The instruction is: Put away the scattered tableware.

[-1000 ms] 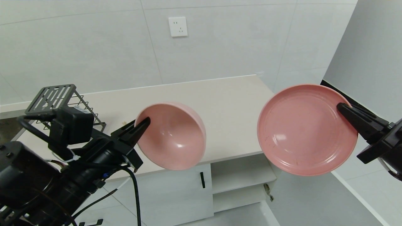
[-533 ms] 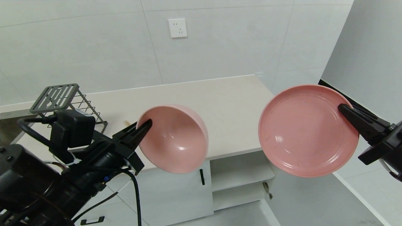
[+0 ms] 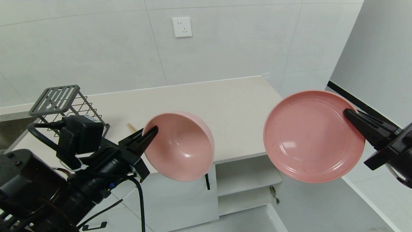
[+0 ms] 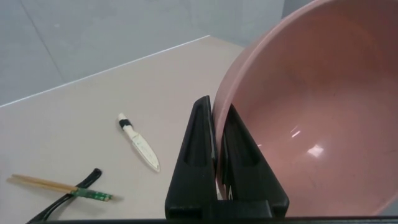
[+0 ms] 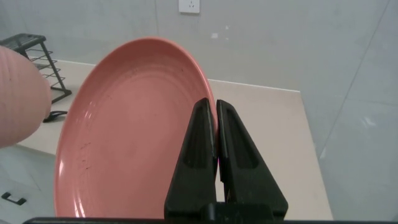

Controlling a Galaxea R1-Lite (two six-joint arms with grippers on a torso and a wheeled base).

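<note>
Beige counter [image 3: 225, 106] behind; left gripper [image 3: 154, 129] clamped on pink bowl [image 3: 183, 148] rim, right gripper [image 3: 346, 112] clamped on pink plate [image 3: 309, 138] rim.

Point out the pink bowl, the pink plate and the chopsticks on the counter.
pink bowl [image 3: 180, 148]: head view, on its inner wall.
pink plate [image 3: 309, 138]: head view, on the flat centre of its face.
chopsticks [image 4: 40, 183]: left wrist view, midway along the wooden shafts.

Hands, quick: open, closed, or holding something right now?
Left hand: closed on the rim of the pink bowl.
Right hand: closed on the rim of the pink plate.
</note>
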